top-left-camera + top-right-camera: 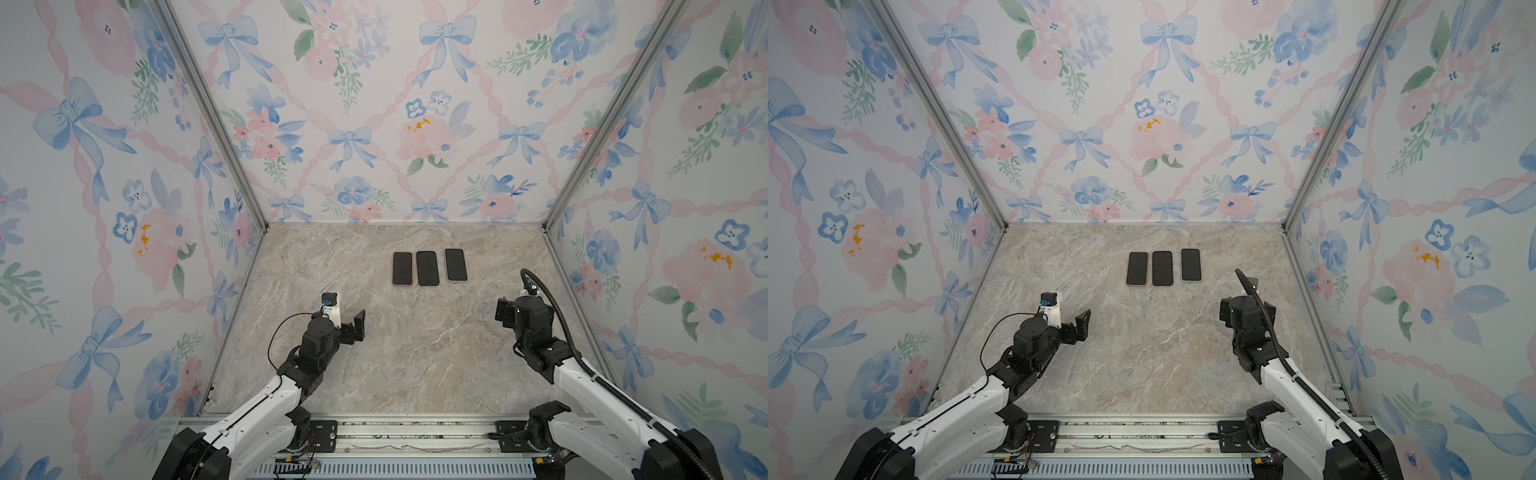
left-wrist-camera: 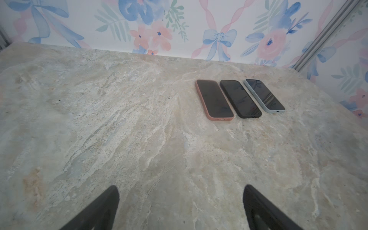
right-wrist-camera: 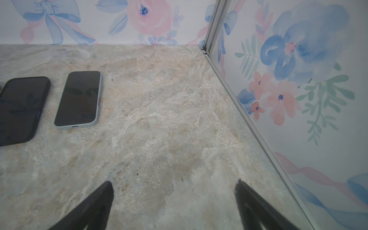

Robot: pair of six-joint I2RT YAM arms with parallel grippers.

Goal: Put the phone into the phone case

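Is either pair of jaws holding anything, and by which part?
Nothing is held. Both arms' jaws stand open and empty; the three phones lie untouched on the table.

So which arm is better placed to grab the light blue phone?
Right. The right gripper is open and nearer the light blue phone at the row's right end; the left gripper, also open, would have to cross the pink phone and black phone.

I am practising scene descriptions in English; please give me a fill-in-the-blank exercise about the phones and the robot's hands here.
Between the pink phone and the pale blue phone lies a ___ one.
In all, ___ phones lie on the table.
The left hand and the right hand are both empty and wide ___.
Missing words: black; three; open.
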